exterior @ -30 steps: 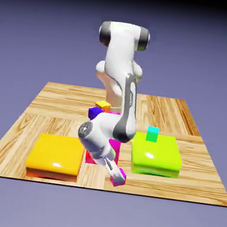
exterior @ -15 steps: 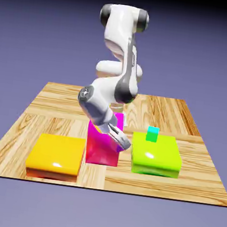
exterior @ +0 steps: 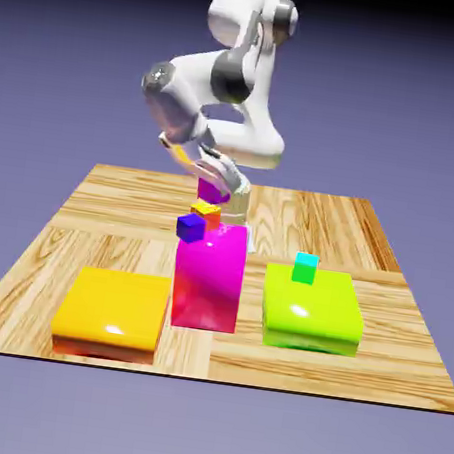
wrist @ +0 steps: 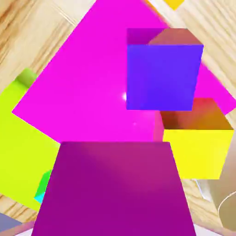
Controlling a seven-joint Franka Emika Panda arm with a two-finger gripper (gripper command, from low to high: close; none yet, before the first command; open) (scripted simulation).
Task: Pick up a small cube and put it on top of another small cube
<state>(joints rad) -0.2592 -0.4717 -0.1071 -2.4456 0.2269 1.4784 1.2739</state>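
Observation:
In the exterior view my gripper (exterior: 217,185) is shut on the small magenta cube (exterior: 213,191) and holds it in the air. It hangs just above the small yellow-topped, orange-sided cube (exterior: 207,211), with a thin gap between them. In the hand view the held magenta cube (wrist: 115,191) fills the bottom and hides my fingertips. The yellow cube (wrist: 198,150) shows to its right, offset from the middle. A dark violet-blue small cube (exterior: 191,227) (wrist: 161,73) stands close beside the yellow one.
A tall magenta block (exterior: 209,274) (wrist: 87,87) stands under the small yellow and violet-blue cubes. A lime-green block (exterior: 313,311) carrying a small teal-green cube (exterior: 305,269) is at the exterior view's right. A flat orange-yellow block (exterior: 112,309) lies at the left.
The gripper closed on the magenta cube near the table's front edge, lifted it, and carried it back over the tall magenta block to above the yellow cube.

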